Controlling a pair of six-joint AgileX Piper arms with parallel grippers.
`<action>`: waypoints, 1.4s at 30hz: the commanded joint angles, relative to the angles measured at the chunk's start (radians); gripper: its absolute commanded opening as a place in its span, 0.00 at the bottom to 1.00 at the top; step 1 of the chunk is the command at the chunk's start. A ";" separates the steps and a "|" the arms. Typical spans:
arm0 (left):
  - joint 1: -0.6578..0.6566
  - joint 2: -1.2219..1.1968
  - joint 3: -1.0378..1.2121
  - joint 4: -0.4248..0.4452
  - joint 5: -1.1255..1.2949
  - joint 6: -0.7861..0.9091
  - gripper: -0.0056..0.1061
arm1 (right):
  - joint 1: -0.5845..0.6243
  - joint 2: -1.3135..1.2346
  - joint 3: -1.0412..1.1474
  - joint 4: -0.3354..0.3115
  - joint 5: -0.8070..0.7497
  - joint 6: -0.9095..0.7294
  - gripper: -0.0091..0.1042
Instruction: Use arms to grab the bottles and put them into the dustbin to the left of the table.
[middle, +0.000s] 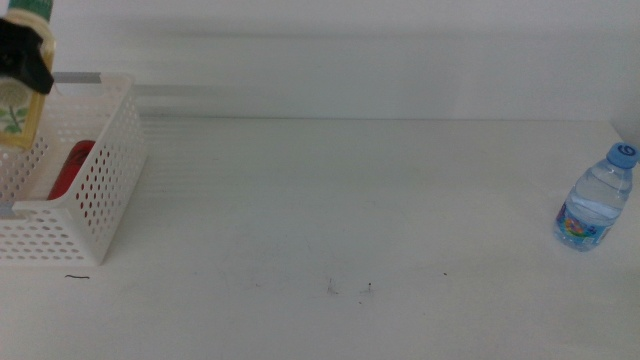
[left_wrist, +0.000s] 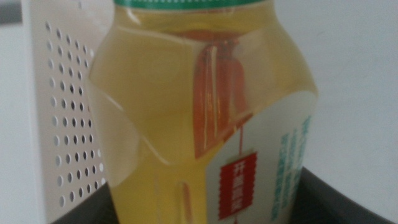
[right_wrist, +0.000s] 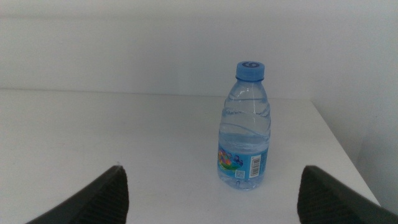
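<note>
My left gripper (middle: 22, 60) is shut on the yellow tea bottle (middle: 17, 112) and holds it over the white dustbin (middle: 95, 190) at the table's left end. In the left wrist view the tea bottle (left_wrist: 186, 112) fills the picture, with the perforated dustbin wall (left_wrist: 68, 124) behind it. A red can (middle: 72, 165) lies inside the dustbin. The clear, blue-capped water bottle (middle: 597, 200) stands upright at the table's far right. My right gripper (right_wrist: 214, 193) is open, some way short of that water bottle (right_wrist: 244, 134), and is out of the middle view.
The white table (middle: 350, 200) carries a few small dark specks (middle: 350, 290) near its front. Its right edge runs close beside the water bottle. A white wall stands behind the table.
</note>
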 joint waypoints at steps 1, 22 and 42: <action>0.022 0.013 -0.023 -0.035 -0.032 0.003 0.21 | -0.007 -0.004 0.004 -0.004 -0.010 -0.004 0.82; 0.029 0.204 -0.023 -0.095 -0.032 0.029 0.21 | -0.007 -0.004 0.004 -0.004 -0.010 -0.004 0.82; -0.001 0.250 -0.016 -0.052 -0.032 0.046 0.72 | -0.007 -0.004 0.004 -0.004 -0.010 -0.004 0.82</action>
